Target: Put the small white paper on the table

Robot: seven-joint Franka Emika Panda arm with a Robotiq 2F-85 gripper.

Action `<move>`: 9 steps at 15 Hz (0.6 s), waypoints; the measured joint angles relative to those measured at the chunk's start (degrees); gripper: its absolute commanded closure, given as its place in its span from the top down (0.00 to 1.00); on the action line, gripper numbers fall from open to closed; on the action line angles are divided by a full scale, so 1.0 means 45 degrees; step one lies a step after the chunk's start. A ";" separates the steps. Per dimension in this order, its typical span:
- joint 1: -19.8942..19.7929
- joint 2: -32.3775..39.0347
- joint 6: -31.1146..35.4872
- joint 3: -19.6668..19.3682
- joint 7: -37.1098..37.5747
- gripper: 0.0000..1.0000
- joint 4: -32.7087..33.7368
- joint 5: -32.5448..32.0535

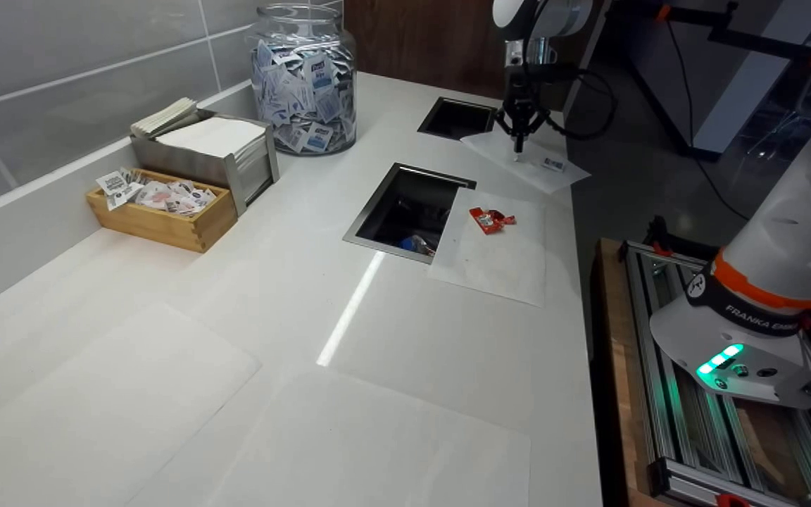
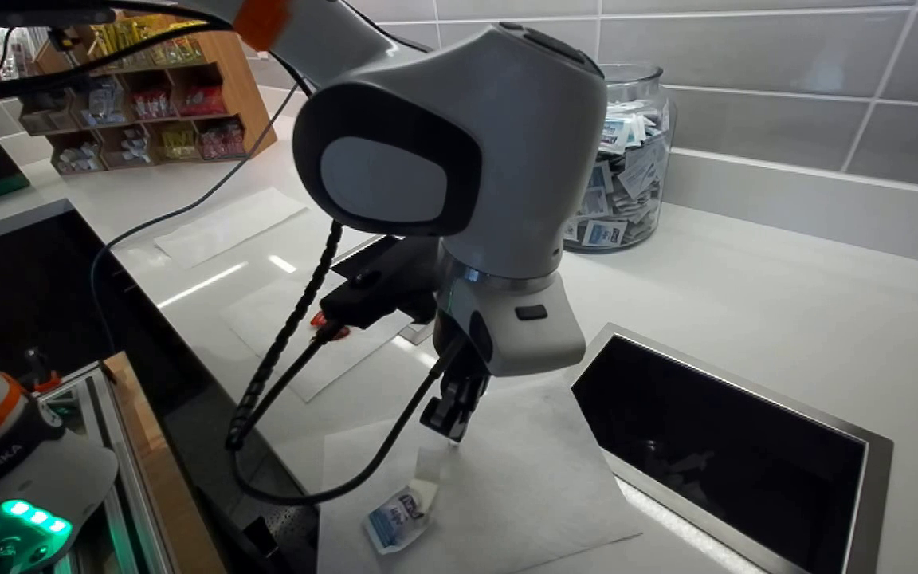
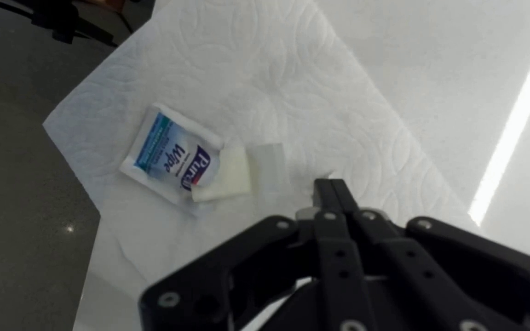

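Likely at the placing step; apparently pinching small white paper (image 3: 332,175) between pressed-together jaws of the gripper (image 3: 331,184), over a paper towel (image 3: 265,69); next, open the jaws right here, release onto the paper towel.

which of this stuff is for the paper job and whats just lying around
For the job:
tool
small white scrap at its tip, probably the paper
table

Just around:
Purell wipe packet
red wrapper
glass jar
wooden box
napkin holder
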 measured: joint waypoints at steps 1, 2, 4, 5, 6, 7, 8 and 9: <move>0.0000 -0.0103 0.0000 0.0000 -0.0001 0.26 -0.0001 0.0000; 0.0000 -0.0198 0.0000 0.0000 -0.0006 0.34 -0.0002 0.0000; -0.0005 -0.0320 -0.0001 -0.0002 -0.0014 0.47 -0.0015 -0.0015; -0.0006 -0.0341 -0.0001 -0.0013 -0.0015 0.56 -0.0022 -0.0059; -0.0007 -0.0343 -0.0001 -0.0036 -0.0015 0.62 -0.0031 -0.0111; -0.0008 -0.0342 -0.0002 -0.0063 -0.0016 0.71 -0.0051 -0.0167; -0.0009 -0.0342 -0.0002 -0.0090 -0.0017 0.78 -0.0078 -0.0237; -0.0009 -0.0338 -0.0004 -0.0110 -0.0017 0.84 -0.0109 -0.0306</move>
